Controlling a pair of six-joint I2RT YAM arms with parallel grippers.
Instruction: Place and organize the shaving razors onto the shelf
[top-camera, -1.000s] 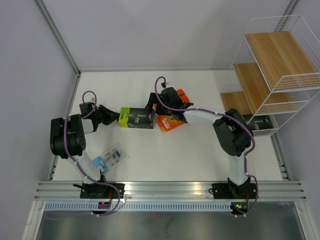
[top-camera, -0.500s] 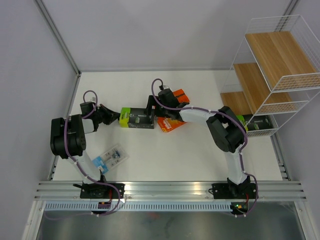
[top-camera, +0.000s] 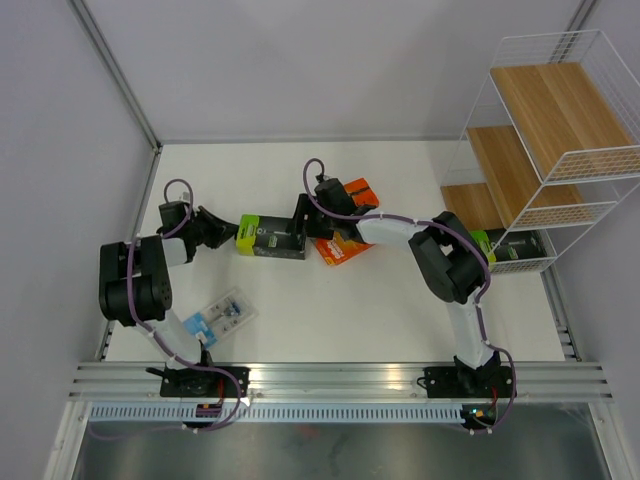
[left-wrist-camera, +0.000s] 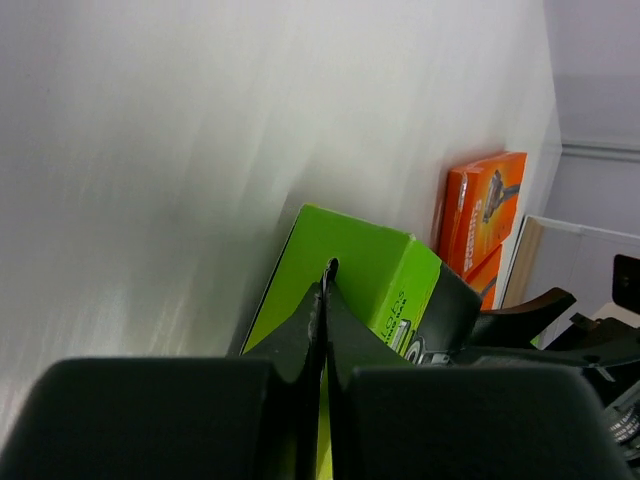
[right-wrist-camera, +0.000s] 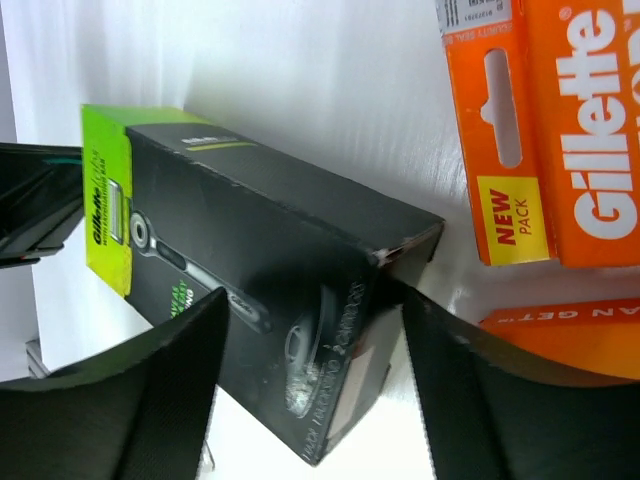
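Razor carton (top-camera: 272, 236), black with a lime-green end, is laid flat left of the middle of the white bench (top-camera: 330, 300). Since a second earlier the left claw (top-camera: 225, 230) has been shut, the right arm's elbow has been drawn leftward, and the right claw (top-camera: 302, 222) has been brought to the carton's black end; the carton itself is unmoved. The left claw's closed tips are set at the green end with nothing held. The right claw's fingers (right-wrist-camera: 470, 400) stand apart, one on each side of the black end.

Two glossy orange card packs (top-camera: 362, 190) (top-camera: 340, 250) lie just right of that claw. A clear blister on blue card (top-camera: 222, 313) lies by the near-left corner. A second black carton (top-camera: 512, 246) sits at the foot of the white wire shelf (top-camera: 560, 115), whose tiers are of light wood, at the right edge.
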